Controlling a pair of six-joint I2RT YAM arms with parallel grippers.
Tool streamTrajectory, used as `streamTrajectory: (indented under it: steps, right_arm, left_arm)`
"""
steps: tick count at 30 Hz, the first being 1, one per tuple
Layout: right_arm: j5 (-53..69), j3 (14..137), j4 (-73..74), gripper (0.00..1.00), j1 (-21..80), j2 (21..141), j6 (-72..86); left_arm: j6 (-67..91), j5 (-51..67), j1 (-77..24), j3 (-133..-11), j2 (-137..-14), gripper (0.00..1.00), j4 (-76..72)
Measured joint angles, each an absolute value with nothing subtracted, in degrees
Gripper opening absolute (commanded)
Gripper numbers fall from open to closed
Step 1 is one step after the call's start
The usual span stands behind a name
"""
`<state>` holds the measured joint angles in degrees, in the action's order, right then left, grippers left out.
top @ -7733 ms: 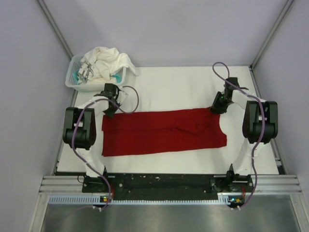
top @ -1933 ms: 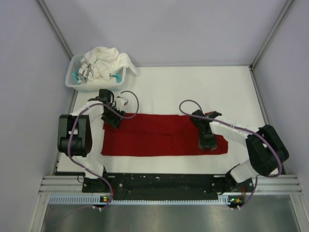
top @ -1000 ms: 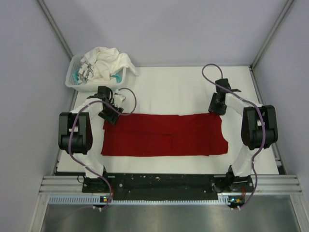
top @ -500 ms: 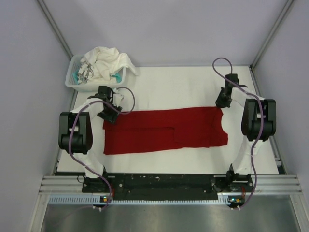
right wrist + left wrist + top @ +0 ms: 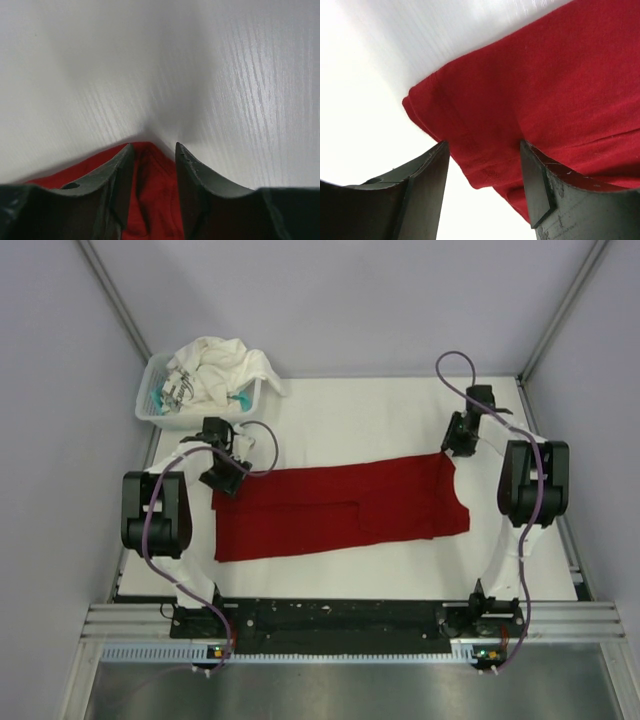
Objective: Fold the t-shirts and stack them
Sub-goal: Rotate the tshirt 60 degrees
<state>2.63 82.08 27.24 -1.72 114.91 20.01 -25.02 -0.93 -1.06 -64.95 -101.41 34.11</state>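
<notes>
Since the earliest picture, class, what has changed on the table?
The right gripper swept over the red t-shirt, returned to its far right corner and drew it farther back, skewing the shirt. The left gripper stayed at the far left corner. The white t-shirt and basket are unchanged.

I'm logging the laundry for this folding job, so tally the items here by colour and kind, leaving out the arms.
Deep red cloth t-shirt, lying flat: 1
Crumpled white cloth t-shirt, heaped, may hide more: 1
Small white slatted plastic basket: 1
Total: 3
</notes>
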Motion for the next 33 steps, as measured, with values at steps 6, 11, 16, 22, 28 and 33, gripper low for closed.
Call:
streamTrajectory:
  steps: [6,11,16,22,28,33]
  right_arm:
    - [1.80,82.19,32.08,0.41,-1.76,110.59,19.31]
    - [1.80,79.15,34.52,0.21,-1.13,99.68,20.78]
    - [2.22,67.35,34.85,0.00,3.01,87.77,23.81]
    - [4.45,48.27,32.12,0.00,7.53,84.53,30.50]
    - [4.54,44.16,30.81,0.00,6.13,84.88,34.59]
    - [5.41,54.11,31.97,0.00,1.78,94.43,34.35]
  left_arm:
    - [-25.17,-3.81,-0.73,-65.82,-98.91,0.66,37.93]
    - [-25.23,-7.62,-0.67,-66.19,-95.98,0.65,38.83]
    - [-25.89,-6.72,-0.69,-67.24,-93.80,0.28,39.51]
    - [-26.59,-10.57,-2.37,-70.94,-99.26,0.22,37.01]
    - [-27.64,-12.56,-3.79,-65.47,-102.45,0.22,34.79]
    - [-29.54,-13.74,-4.29,-59.31,-98.91,0.27,33.98]
